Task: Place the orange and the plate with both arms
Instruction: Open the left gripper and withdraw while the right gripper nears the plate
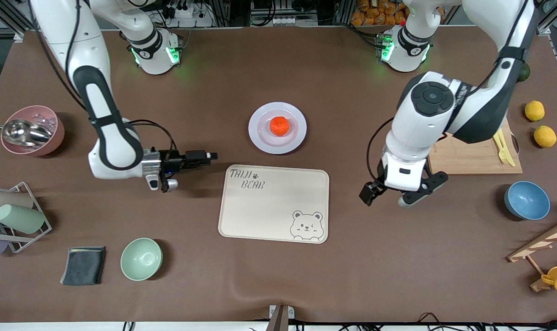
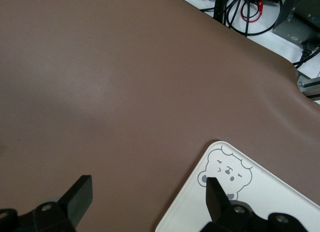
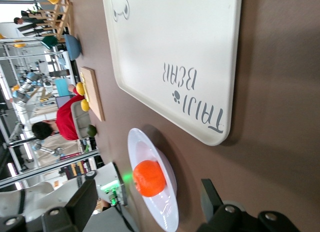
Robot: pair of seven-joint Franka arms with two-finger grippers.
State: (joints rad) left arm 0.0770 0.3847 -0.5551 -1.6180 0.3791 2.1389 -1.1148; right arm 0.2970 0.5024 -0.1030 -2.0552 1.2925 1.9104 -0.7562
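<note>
The orange (image 1: 279,126) sits in the middle of the pale plate (image 1: 261,137), which lies on the brown table farther from the front camera than the cream bear tray (image 1: 273,202). My right gripper (image 1: 213,156) is low, beside the tray's corner toward the right arm's end, pointing sideways at the plate. In the right wrist view the orange (image 3: 149,178) and plate (image 3: 167,204) show some way off between the open fingers of the right gripper (image 3: 146,202). My left gripper (image 1: 385,198) hangs open over bare table beside the tray. The left gripper (image 2: 147,194) holds nothing, with the tray's bear corner (image 2: 227,172) under one finger.
A pink bowl with a metal scoop (image 1: 32,130), a cup rack (image 1: 16,216), a dark cloth (image 1: 83,265) and a mint bowl (image 1: 141,259) lie toward the right arm's end. A cutting board (image 1: 471,158), lemons (image 1: 534,111), a blue bowl (image 1: 526,200) and a wooden rack (image 1: 542,243) lie toward the left arm's end.
</note>
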